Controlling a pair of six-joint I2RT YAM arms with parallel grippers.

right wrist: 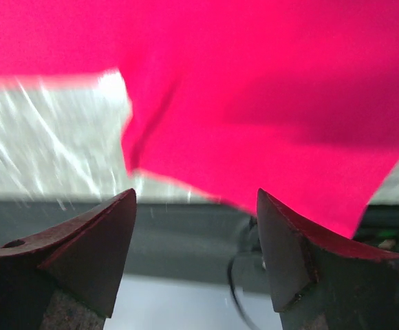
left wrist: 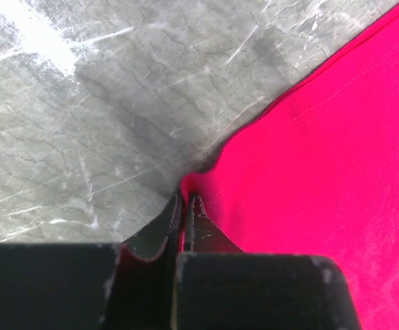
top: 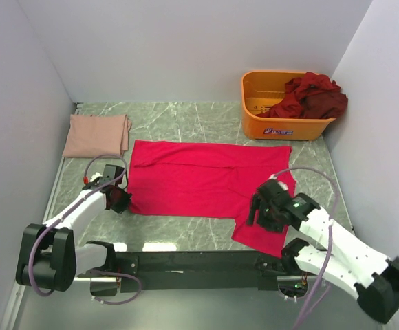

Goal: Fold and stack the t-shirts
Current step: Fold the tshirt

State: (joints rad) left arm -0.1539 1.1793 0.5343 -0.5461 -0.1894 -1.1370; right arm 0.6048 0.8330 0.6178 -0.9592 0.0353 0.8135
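Observation:
A bright pinkish-red t-shirt [top: 199, 179] lies spread flat across the middle of the table. My left gripper [top: 120, 199] is at its near-left corner, jaws shut on the cloth edge [left wrist: 186, 196], and the red shirt [left wrist: 323, 172] stretches away to the right. My right gripper [top: 263, 213] hovers open over the shirt's near-right sleeve. Nothing is between its fingers [right wrist: 196, 199], and the red cloth [right wrist: 268, 103] lies beyond them. A pale dusty pink t-shirt [top: 96, 135] lies folded at the back left. Dark maroon t-shirts [top: 311, 96] are heaped in the bin.
An orange plastic bin [top: 254, 103] stands at the back right against the wall. White walls close in the left, back and right sides. The black base rail [top: 192, 261] runs along the near edge between the arms.

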